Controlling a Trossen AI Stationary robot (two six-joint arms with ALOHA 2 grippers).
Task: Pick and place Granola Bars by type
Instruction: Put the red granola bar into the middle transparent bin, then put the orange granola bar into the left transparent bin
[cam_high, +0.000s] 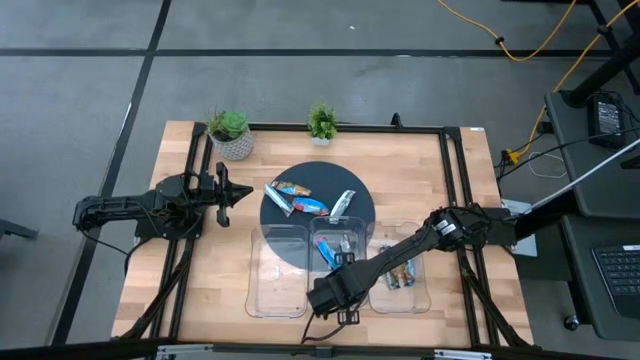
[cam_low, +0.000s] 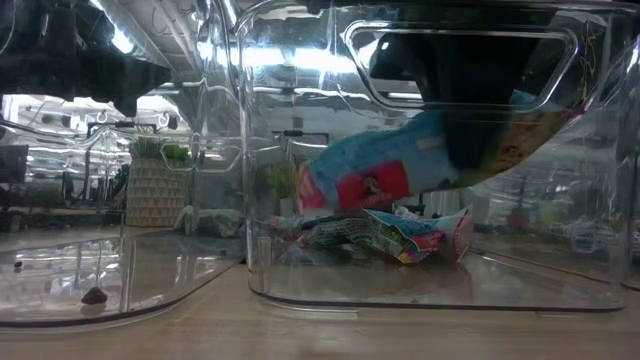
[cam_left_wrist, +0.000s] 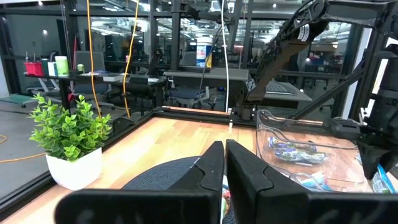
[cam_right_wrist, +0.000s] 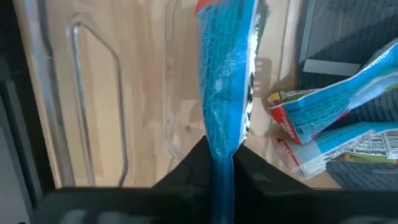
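From above, the right gripper (cam_high: 333, 262) hangs over the middle clear tray (cam_high: 322, 232) near the tabletop's front edge, a blue granola bar (cam_high: 326, 251) in its jaws; more bars (cam_high: 300, 197) lie on the dark round mat (cam_high: 355, 190). The left gripper (cam_high: 243, 193) waits beside the mat, jaws pressed together.

At table height, the held bar slants above bars already in the tray (wrappers crumpled).

The right wrist camera shows the bar's long axis running straight out from the narrow jaws, pinched near its middle.

The right tool (cam_right_wrist: 221, 163) hides the blue bar's (cam_right_wrist: 227, 74) lower end.
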